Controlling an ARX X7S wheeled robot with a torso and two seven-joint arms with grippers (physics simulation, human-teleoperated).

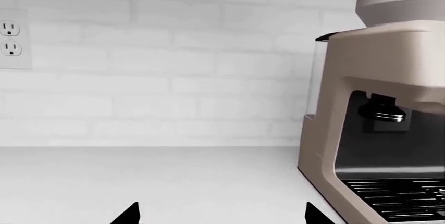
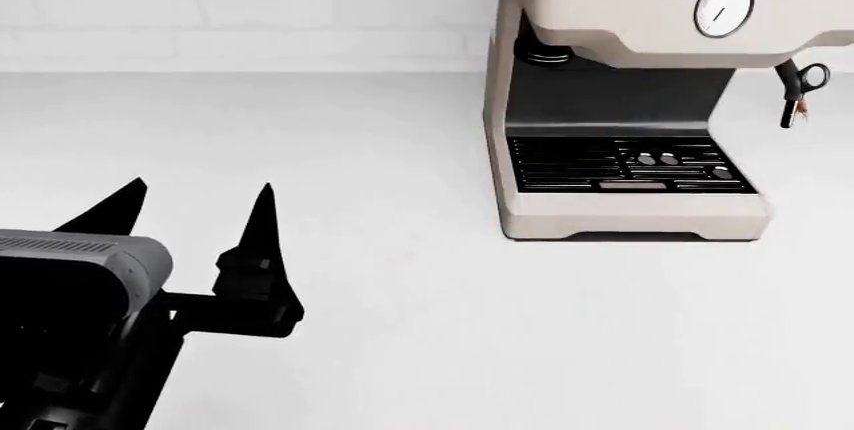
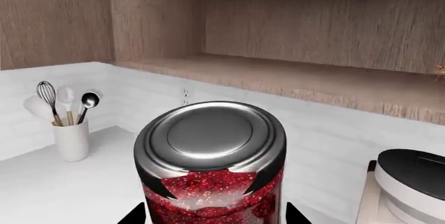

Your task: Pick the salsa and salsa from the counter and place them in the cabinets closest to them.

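My right gripper is shut on a salsa jar of dark red sauce with a round grey metal lid. It holds the jar in the air, in front of an open wooden cabinet shelf. The right gripper does not show in the head view. My left gripper is open and empty, low over the white counter. It also shows in the left wrist view, facing the tiled wall. The second salsa jar is out of view.
A beige espresso machine stands on the counter to the right of my left gripper and shows in the left wrist view. A white utensil holder stands in the counter corner. A small orange thing lies on the shelf. A wall socket is on the tiles.
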